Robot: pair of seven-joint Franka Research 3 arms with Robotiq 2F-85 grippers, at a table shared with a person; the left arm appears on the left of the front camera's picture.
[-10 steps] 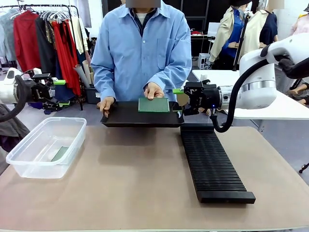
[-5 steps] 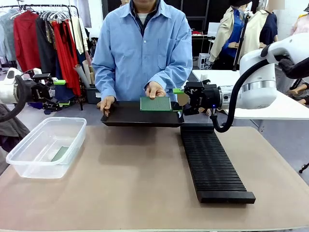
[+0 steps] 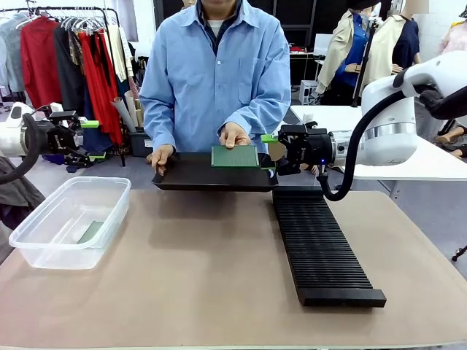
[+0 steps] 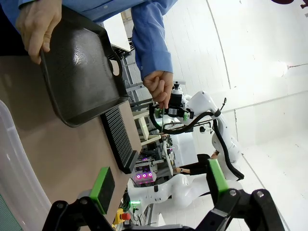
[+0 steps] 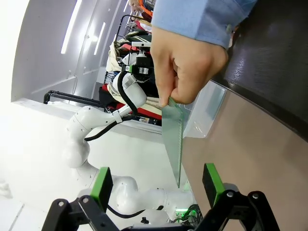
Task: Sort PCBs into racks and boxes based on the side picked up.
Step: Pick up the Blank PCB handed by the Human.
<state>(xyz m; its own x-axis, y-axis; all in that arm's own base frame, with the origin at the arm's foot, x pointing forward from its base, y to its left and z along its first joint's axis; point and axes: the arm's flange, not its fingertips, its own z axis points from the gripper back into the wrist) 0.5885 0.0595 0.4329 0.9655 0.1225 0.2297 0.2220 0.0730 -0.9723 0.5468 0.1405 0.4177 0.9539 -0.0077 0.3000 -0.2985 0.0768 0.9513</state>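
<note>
Lifting noted: PCB [image 3: 235, 156] has been raised off the tray [image 3: 191, 177] by the person's hand [image 3: 233, 135], far centre | right gripper [image 3: 268, 152] wide, empty, just right of it | left gripper [image 3: 92, 140] wide, empty, far left | handover judged next.

Left arm [image 3: 16, 137]: enters from the left and is held level, just off the tabletop's [image 3: 204, 277] far left corner, with the wrist pointing in toward the middle.
Left gripper [image 3: 93, 140]: jaws spread wide, green pads one above the other, nothing between them.
Right arm [image 3: 390, 120]: reaches in from the right above the tabletop's far edge, forearm level.
Right gripper [image 3: 269, 153]: points toward the opposite arm, jaws spread wide, pads stacked vertically, gripping nothing.
</note>
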